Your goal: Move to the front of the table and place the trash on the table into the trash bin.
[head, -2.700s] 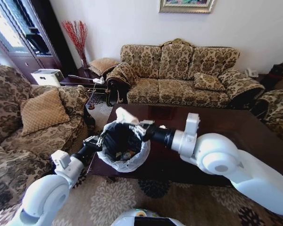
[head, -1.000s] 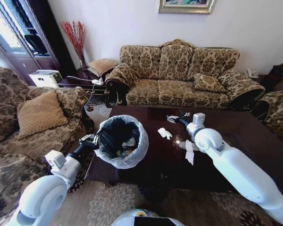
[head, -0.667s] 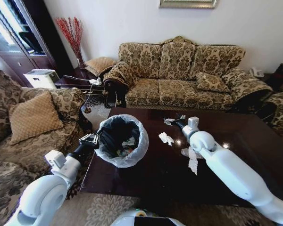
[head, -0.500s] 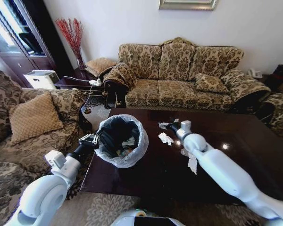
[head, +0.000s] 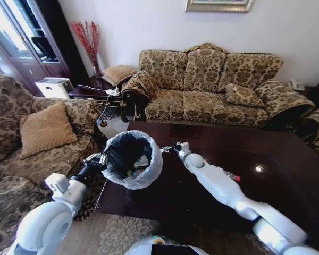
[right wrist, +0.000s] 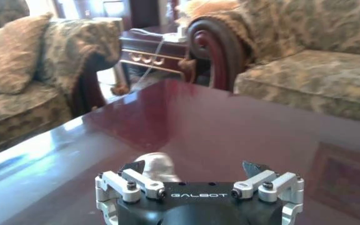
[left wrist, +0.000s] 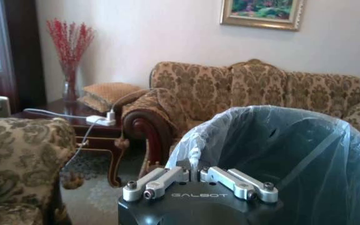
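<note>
A patterned armchair [head: 21, 133] stands at the left, a matching sofa [head: 212, 79] behind the dark glossy worktop [head: 266, 154]. The left gripper [left wrist: 198, 180], jaws shut on the bag rim, holds the trash bin [head: 130, 159] at the worktop's left end. The right gripper [right wrist: 198, 176], jaws spread wide, has a white paper wad [right wrist: 155, 166] between them on the worktop. A red-capped bottle [head: 233, 177] lies farther right.

My two arms are glossy white, rounded shells that narrow to black forearm sections. The left gripper [left wrist: 198, 185] and the right gripper [right wrist: 200, 187] each have a black body stamped GALBOT in pale letters, with silver metal finger links fixed by small round screws. A curved white housing sits below, at my torso.
</note>
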Available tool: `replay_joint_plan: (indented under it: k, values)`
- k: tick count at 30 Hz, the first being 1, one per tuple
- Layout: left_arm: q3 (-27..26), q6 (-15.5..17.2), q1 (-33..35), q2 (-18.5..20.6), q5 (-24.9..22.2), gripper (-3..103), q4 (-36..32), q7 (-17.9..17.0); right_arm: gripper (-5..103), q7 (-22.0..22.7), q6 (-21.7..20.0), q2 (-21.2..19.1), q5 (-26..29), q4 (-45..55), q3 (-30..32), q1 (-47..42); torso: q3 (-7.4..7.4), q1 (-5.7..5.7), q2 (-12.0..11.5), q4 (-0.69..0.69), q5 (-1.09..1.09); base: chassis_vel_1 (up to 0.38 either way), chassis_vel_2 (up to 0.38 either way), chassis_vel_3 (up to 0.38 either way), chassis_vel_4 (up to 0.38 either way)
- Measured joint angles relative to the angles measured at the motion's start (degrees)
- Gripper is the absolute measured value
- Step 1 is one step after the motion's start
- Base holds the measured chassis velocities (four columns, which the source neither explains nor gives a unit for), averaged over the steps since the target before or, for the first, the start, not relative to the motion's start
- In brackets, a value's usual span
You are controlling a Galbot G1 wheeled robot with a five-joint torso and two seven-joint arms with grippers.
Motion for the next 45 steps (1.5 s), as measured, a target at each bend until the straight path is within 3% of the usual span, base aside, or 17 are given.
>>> replay_joint_plan:
  k: [13, 19, 20, 23, 25, 29, 31, 34, 38, 45]
  values:
    - [0.6, -1.5, 0.5, -0.6, 1.1, 3, 0.0, 0.0, 103, -4.3, 2.6, 4.3, -3.7, -11.5, 0.1, 2.6, 0.0, 0.02, 0.0, -0.04, 0.01, 0.0, 0.0, 0.0, 0.0]
    - [0.4, -1.5, 0.7, -0.6, 1.1, 3, -0.1, 0.0, 78, -6.0, 3.1, 6.0, -3.8, -12.7, -0.5, 2.7, 0.0, 0.01, 0.0, -0.02, 0.01, 0.0, 0.0, 0.0, 0.0]
    - [0.4, -1.5, 0.7, -0.6, 1.1, 3, -0.1, 0.0, 78, -6.0, 3.1, 6.0, -3.8, -12.7, -0.5, 2.7, 0.0, 0.01, 0.0, -0.02, 0.01, 0.0, 0.0, 0.0, 0.0]
    - [0.4, -1.5, 0.7, -0.7, 1.1, 3, -0.1, 0.1, 62, -6.0, 3.2, 6.1, -3.9, -12.5, -0.9, 2.3, 0.0, 0.01, 0.0, -0.03, 0.0, 0.0, 0.0, 0.0, 0.0]
    - [0.4, -1.5, 0.6, -0.7, 1.1, 3, -0.1, 0.1, 62, -5.9, 3.2, 6.2, -3.9, -12.4, -0.9, 2.1, -0.01, 0.01, 0.0, -0.03, 0.01, 0.0, 0.0, 0.0, 0.0]
    - [0.6, -1.5, 0.1, -0.5, 1.0, 3, -0.1, 0.2, 40, -5.1, 3.2, 5.8, -4.1, -11.2, -1.2, 1.3, -0.01, 0.0, 0.0, -0.02, 0.01, 0.0, 0.0, 0.0, 0.0]
    - [0.7, -1.5, 0.0, -0.3, 0.9, 3, -0.1, 0.2, 40, -4.9, 3.2, 5.6, -4.1, -10.9, -1.2, 1.2, -0.01, 0.0, 0.0, -0.02, 0.01, 0.0, 0.0, 0.0, 0.0]
    - [0.7, -1.4, -0.2, -0.1, 0.8, 3, -0.1, 0.2, 28, -2.8, 3.3, 4.7, -4.2, -9.4, -0.9, 0.5, 0.0, 0.01, 0.0, -0.02, 0.02, 0.0, 0.0, 0.0, 0.0]
    - [0.8, -1.4, -0.2, -0.1, 0.8, 3, -0.1, 0.3, 28, -0.8, 3.3, 3.1, -4.6, -5.8, -0.2, -0.4, 0.01, 0.02, 0.0, -0.03, 0.01, 0.0, 0.0, 0.0, 0.0]
    - [1.5, -1.3, -0.8, 0.0, 0.8, 3, -0.1, 1.0, 8, 3.0, 3.3, -1.3, -3.8, 4.6, 3.5, -1.7, 0.01, 0.02, 0.0, -0.03, 0.02, 0.0, 0.0, 0.0, 0.0]
